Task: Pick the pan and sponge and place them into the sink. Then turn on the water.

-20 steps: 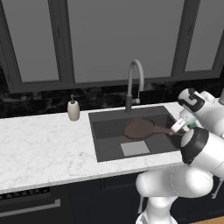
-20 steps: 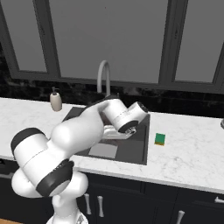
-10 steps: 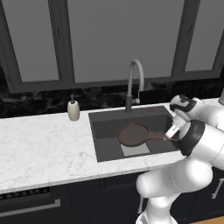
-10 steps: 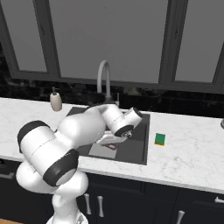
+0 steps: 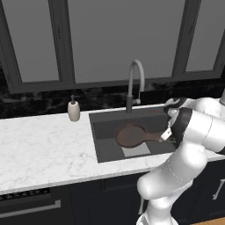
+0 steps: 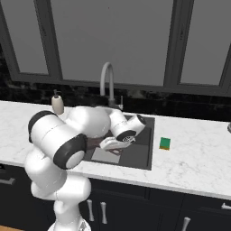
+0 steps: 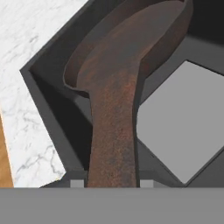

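Observation:
The dark-brown pan [image 5: 131, 136] hangs low inside the dark-grey sink [image 5: 103, 123], over the lighter square on the sink floor. My gripper [image 5: 166, 135] is shut on the end of the pan's thin handle, at the basin's right side. In the hand view the handle [image 7: 113, 131] runs up from between my gripper's [image 7: 112, 183] fingertips to the pan's bowl [image 7: 131, 43]. The green sponge [image 6: 165, 143] lies flat on the marble counter just right of the sink [image 6: 142, 153]. No water runs from the arched faucet [image 5: 134, 83].
A beige soap dispenser [image 5: 74, 110] stands on the counter left of the basin, near the back wall. White marble counter [image 5: 44, 149] stretches to the left. Dark windows rise behind the faucet [image 6: 107, 83]. My own arm crosses over the basin in the right base view.
The arm has lowered and carried the pan down and leftward, deeper into the sink. The gripper has stayed shut on the handle. The sponge has not moved.

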